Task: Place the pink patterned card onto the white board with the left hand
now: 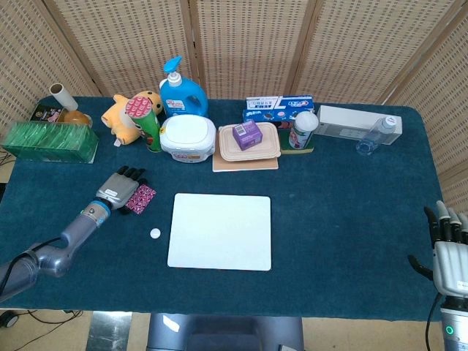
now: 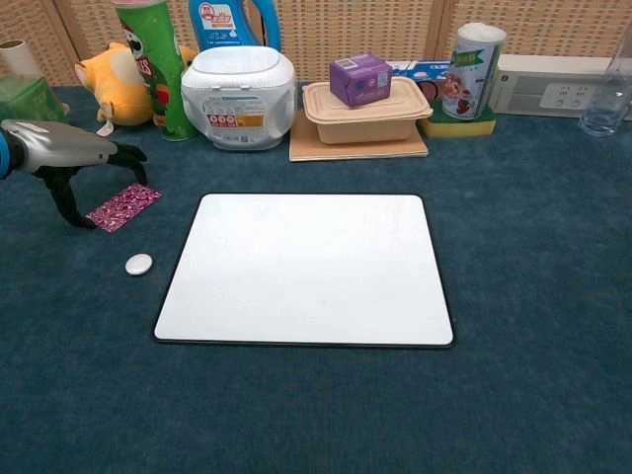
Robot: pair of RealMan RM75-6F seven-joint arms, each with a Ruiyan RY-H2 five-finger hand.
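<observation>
I've got the left hand (image 2: 74, 163) low over the card (image 2: 121, 207), which lies flat on the desk (image 2: 533, 276) just left of the board (image 2: 306, 269). Fingers are spread and pointing down around the card's far-left end; one dark fingertip comes down right at its left corner, another sits above its top edge. From the chest view I can't tell if any fingertip actually touches the card. Nothing is pinched: the card looks fully flat on the cloth, no edge lifted. The head view agrees: hand (image 1: 121, 190) on the card's (image 1: 142, 198) left side, card poking out toward the board (image 1: 221, 231).

Progress, as I read it: reach is done, grasp is not. Card is not on the board, a strip of bare cloth separates them. Left to do: get a pinch on a thin flat card, lift, carry it right onto the board, release.

A small white disc (image 2: 139, 264) sits on the desk just left of the middle of the board's left edge, nearer to me than the card. It's close to the carry path, so I'd go over it, not through it.

Board surface is bare white, nothing on it. Bottles, boxes and a plush toy line the desk well behind the board, out of the way.

Right hand (image 1: 447, 245) is parked far right of the board at the desk edge, fingers up and apart, holding nothing.
</observation>
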